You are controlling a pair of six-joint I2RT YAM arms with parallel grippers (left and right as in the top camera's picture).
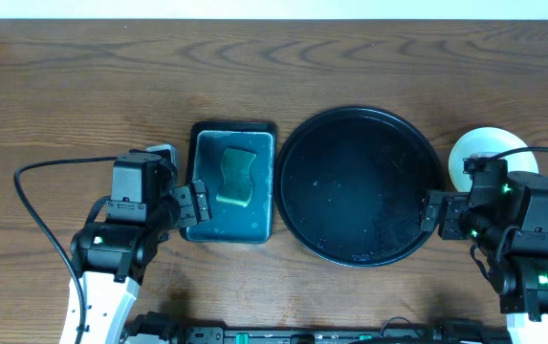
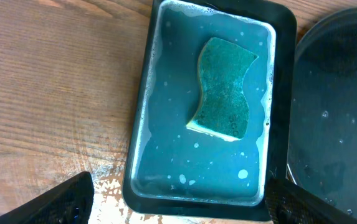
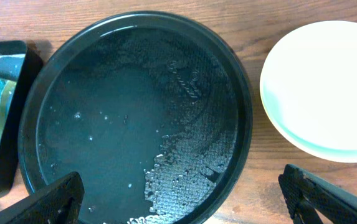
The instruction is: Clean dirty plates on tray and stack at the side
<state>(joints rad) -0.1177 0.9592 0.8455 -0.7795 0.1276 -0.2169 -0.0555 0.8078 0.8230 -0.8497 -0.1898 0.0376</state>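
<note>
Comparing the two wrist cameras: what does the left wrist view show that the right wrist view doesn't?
Left wrist only: the whole sponge lying in the wet rectangular tray. Right wrist only: pale plates stacked on the table beside the round black tray. Both: that round tray and the rectangular tray, a mere sliver in the right wrist.

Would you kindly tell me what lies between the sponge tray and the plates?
The round black tray lies between the sponge tray and the plates; the overhead view shows it.
</note>
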